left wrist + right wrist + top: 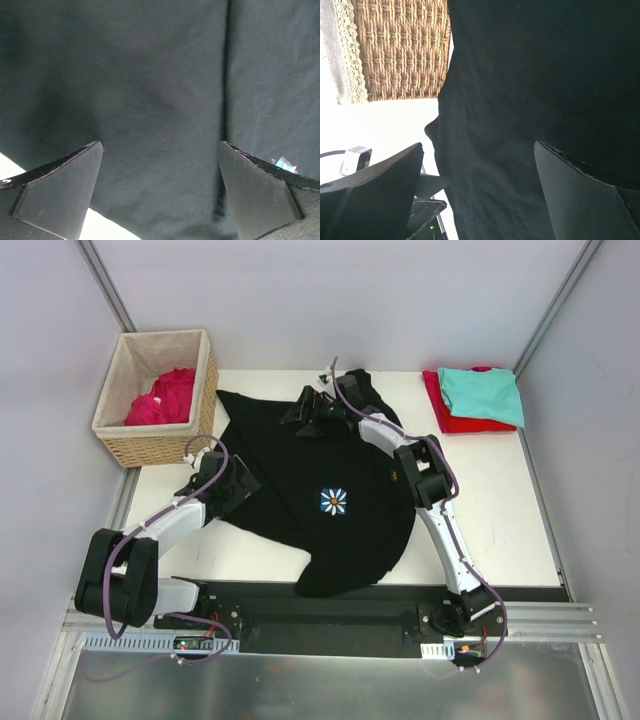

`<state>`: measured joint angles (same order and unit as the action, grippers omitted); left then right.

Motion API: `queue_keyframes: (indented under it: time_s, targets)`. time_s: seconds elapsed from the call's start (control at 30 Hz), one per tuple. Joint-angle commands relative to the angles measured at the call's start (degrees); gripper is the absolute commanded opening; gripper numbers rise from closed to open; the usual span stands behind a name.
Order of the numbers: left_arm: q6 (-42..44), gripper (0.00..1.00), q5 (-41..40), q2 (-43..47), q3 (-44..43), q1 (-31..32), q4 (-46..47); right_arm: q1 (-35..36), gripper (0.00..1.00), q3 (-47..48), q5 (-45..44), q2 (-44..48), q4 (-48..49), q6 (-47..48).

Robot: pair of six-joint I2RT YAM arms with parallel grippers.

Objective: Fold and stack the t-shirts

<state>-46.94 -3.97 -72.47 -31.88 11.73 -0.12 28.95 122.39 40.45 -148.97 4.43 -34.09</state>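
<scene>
A large black shirt (pixel 330 540) is lying spread out in the middle of the white worktop (pixel 480 520). Its long axis is running roughly from the far edge to the near edge, where the cloth is hanging slightly over the front. Which end is the collar cannot be told. A small white and blue flower print (pixel 334 501) is facing up near its centre, and the cloth is wrinkled and uneven at the edges. The left hand (pixel 228 485) is hovering over the shirt's left edge, fingers spread wide, holding nothing. The right hand (pixel 310 410) is hovering over the far part, also wide and empty. A wicker basket (pixel 165 450) is sitting at the far left corner with a crimson-pink shirt (pixel 165 398) inside. At the far right, a teal shirt (pixel 485 392) is lying folded on a red shirt (pixel 450 420).
</scene>
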Motion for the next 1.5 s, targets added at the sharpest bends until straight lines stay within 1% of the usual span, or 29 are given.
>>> queue_keyframes:
  time_s: [0.0,0.2,0.37,0.47,0.6,0.73,0.9,1.03,1.13,1.33,1.47]
  targets:
    - [0.35,0.99,-1.57,-3.73,-3.28,1.63,5.57,-0.56,0.97,-1.1,1.13,2.72,4.63,-1.16]
    - [0.35,0.99,-2.97,-5.14,-3.28,3.04,6.1,-2.14,0.97,-2.77,-2.91,2.45,2.35,-0.37]
    - [0.09,0.99,-4.12,-4.96,-2.58,3.39,6.1,-3.28,0.97,-1.8,-4.41,0.26,0.67,-1.33]
    - [-0.26,0.99,-4.65,-6.62,-2.14,3.39,6.71,-3.99,0.97,-2.15,-5.02,-0.45,0.67,-2.56]
    - [-1.75,0.99,-2.72,-9.79,-1.17,3.39,8.73,-4.95,0.96,-3.12,-5.99,-0.19,-0.29,-2.48]
    - [-3.33,0.99,-1.4,-10.68,1.29,3.39,10.14,-6.36,0.97,-3.47,-7.22,0.17,-1.79,-2.3]
    - [-3.95,0.99,-1.39,-7.17,6.82,3.39,10.32,-8.2,0.97,-3.65,-8.8,0.61,-3.11,-2.56]
    - [-3.95,0.99,-1.04,-2.43,10.68,3.39,8.3,-9.52,0.97,-3.65,-10.38,0.96,-4.16,-2.74]
    - [-4.39,0.99,-1.04,3.36,12.88,3.39,6.1,-10.58,0.97,-4.44,-10.83,1.48,-4.16,-3.0]
    - [-5.0,0.99,-1.84,11.54,14.65,3.39,0.57,-12.07,0.96,-5.76,-11.09,3.15,-4.16,-2.56]
    - [-5.53,0.99,-2.1,14.45,14.83,3.48,-1.28,-12.43,0.97,-7.6,-10.74,4.82,-4.16,-1.86]
